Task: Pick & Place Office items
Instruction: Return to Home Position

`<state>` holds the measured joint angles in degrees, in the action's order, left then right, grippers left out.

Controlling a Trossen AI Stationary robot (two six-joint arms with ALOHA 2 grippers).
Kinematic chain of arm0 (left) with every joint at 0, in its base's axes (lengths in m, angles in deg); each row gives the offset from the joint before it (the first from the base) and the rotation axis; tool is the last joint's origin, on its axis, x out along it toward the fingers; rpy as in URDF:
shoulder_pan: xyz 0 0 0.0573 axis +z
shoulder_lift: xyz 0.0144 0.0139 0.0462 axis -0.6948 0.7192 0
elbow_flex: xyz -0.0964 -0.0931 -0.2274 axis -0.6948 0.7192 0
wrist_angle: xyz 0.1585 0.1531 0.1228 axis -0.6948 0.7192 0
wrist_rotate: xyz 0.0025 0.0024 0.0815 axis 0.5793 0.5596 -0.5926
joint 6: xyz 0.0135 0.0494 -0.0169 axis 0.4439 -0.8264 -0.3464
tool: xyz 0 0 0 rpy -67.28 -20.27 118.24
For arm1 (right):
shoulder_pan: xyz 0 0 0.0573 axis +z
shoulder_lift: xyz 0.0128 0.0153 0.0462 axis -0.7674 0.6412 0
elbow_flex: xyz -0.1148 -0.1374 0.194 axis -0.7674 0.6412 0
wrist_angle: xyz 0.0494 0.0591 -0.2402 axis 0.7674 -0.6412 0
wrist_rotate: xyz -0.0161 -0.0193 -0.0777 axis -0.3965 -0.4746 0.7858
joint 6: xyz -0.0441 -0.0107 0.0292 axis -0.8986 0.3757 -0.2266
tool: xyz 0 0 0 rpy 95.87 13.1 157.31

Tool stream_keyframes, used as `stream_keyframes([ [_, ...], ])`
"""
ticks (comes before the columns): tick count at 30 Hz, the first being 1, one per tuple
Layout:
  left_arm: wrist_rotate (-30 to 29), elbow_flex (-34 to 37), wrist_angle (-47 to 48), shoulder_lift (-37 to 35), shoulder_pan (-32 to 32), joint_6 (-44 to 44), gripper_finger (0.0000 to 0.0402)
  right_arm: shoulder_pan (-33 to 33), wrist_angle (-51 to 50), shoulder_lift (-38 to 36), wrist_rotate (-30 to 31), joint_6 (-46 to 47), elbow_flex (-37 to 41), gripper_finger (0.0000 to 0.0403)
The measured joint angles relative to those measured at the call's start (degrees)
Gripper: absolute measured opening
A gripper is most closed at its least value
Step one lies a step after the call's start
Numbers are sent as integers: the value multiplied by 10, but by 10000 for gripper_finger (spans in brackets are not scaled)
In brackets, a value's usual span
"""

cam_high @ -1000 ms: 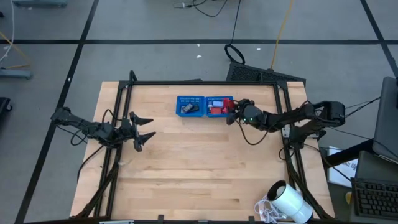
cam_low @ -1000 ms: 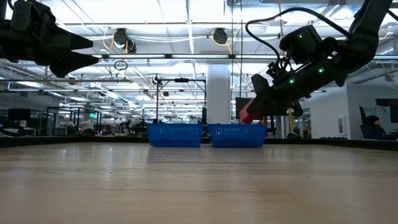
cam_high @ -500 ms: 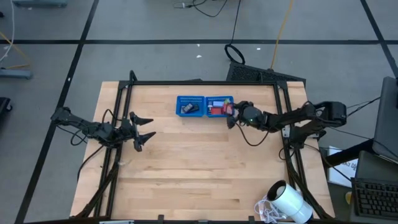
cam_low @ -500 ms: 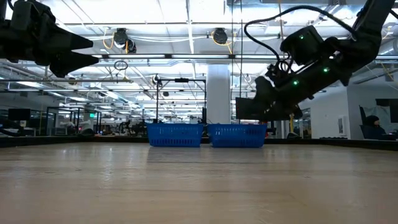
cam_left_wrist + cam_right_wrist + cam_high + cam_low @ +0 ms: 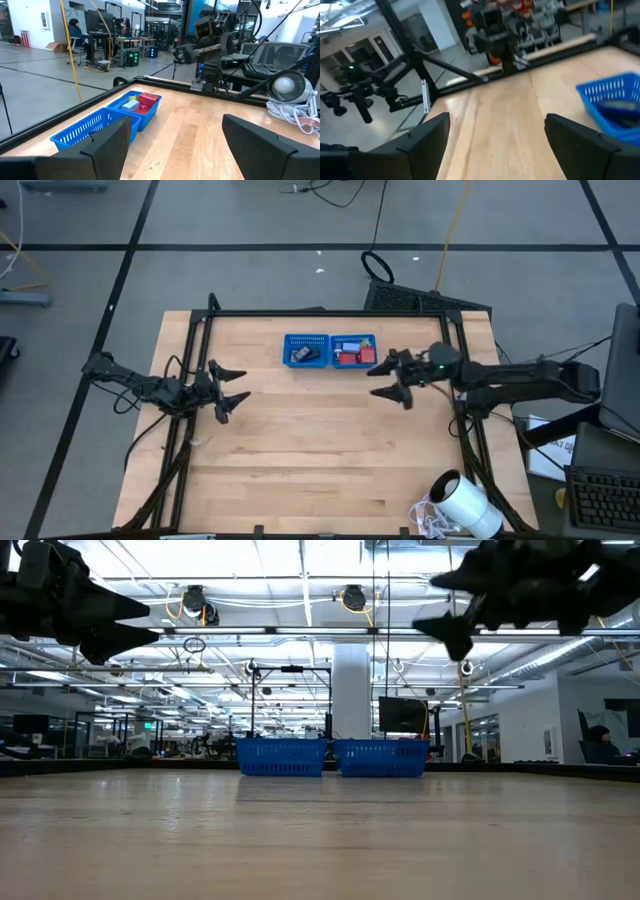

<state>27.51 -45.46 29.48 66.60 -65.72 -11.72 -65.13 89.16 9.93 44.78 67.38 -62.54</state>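
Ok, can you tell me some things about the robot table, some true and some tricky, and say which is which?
1. The right pincer is holding a red piece. False: it is open and empty, hanging over the table beside the tray.
2. The red pieces lie in the right half of the blue tray. True.
3. The left pincer is open and far from the tray, over the table's left side. True.
4. The big white cylinder stands inside the tray. False: it lies at the table's near right corner, well away from the tray.
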Motion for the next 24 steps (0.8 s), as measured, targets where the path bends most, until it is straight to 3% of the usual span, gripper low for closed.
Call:
stream_keyframes([
  [3, 0, 0, 0, 0, 0, 0, 321, 0, -43, -72, -4, -12, 6, 313],
  [9, 0, 0, 0, 0, 0, 0, 314, 0, -90, -198, 134, -22, 76, 313],
  [18, 0, 0, 0, 0, 0, 0, 306, 1, -56, -344, 191, -37, 193, 314],
  [24, 0, 0, 0, 0, 0, 0, 306, 2, -51, -397, 192, -39, 219, 314],
])
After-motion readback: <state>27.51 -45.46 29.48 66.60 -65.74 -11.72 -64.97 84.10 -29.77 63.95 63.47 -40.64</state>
